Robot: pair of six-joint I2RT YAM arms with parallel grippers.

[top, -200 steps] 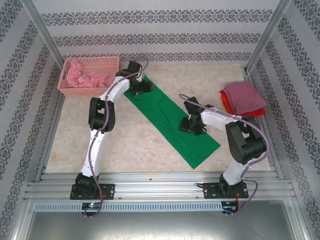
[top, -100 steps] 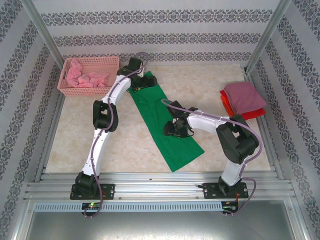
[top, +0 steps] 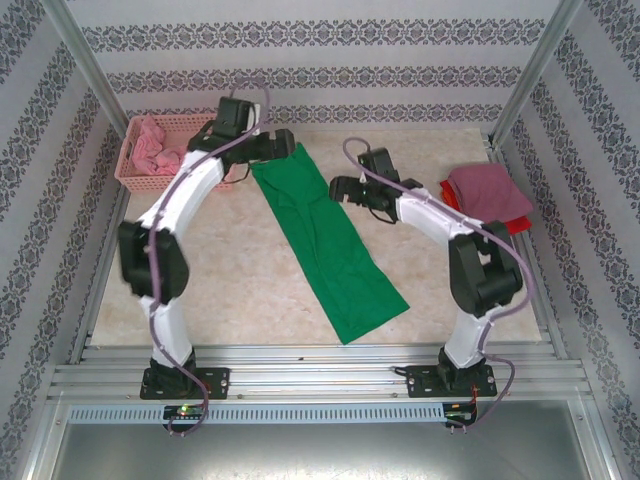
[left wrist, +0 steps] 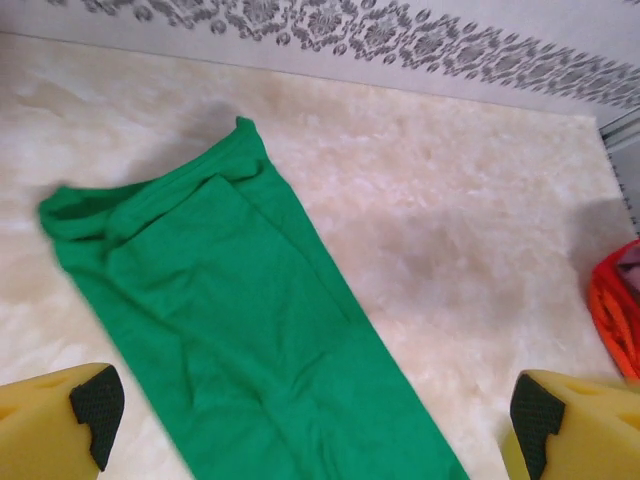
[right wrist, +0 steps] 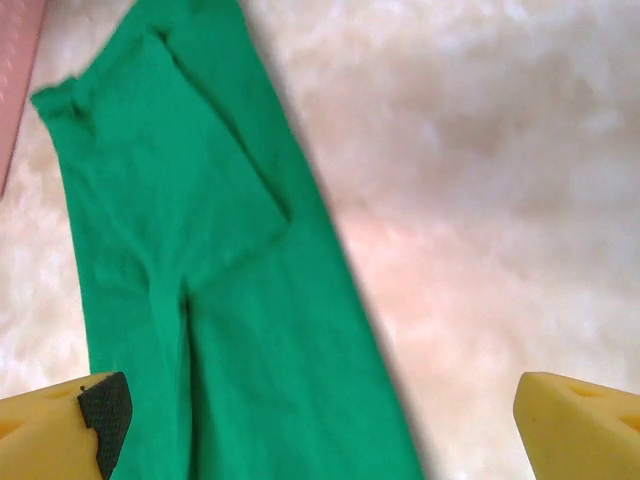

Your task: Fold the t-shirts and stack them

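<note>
**Green strip lying loose, both grippers wide open**

Top view: the green t-shirt (top: 325, 245) runs as a long strip on the desk (top: 230, 290), from beside the pink basket (top: 150, 180) toward the near edge. The left gripper (top: 284, 143) is open at the basket end, the right gripper (top: 338, 187) open off the other side. Left wrist: strip lengthwise ahead. Right wrist: same, left of centre.

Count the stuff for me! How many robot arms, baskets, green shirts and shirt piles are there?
Robot arms: 2, the left arm and the right arm
Pink basket: 1
Green shirt lying flat: 1
Stack of folded shirts: 1
Total: 5
</note>
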